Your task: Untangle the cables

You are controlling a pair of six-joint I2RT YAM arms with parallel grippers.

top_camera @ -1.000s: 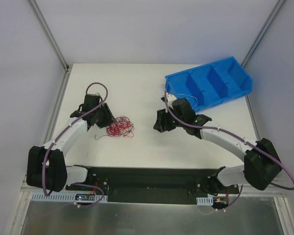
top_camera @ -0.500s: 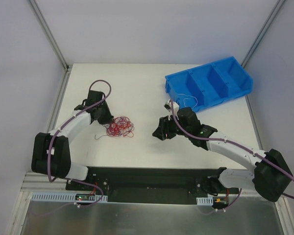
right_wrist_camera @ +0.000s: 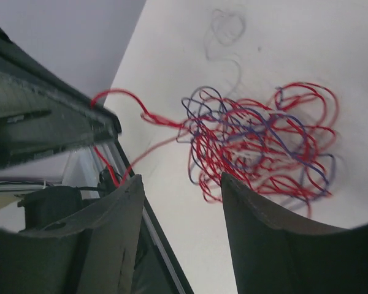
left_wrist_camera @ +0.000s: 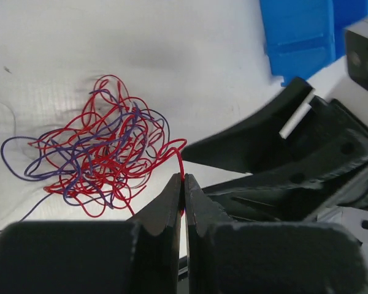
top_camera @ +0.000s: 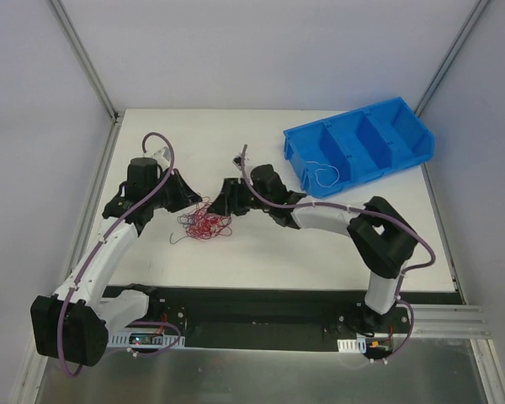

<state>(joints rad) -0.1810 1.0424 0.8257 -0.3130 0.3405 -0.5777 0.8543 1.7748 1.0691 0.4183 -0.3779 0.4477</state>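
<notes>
Left gripper with jaws pressed together, right gripper half-spread, face to face, close.

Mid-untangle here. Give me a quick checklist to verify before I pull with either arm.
1. Grip: left gripper shut on a red strand: ok.
2. Held strand free of the tangle: not ok, it runs into the knot.
3. Second hand ready: right gripper open beside the tangle: ok.
4. A strand inside its jaws: cannot tell.
5. Tangle apart from the blue bin: ok.
</notes>
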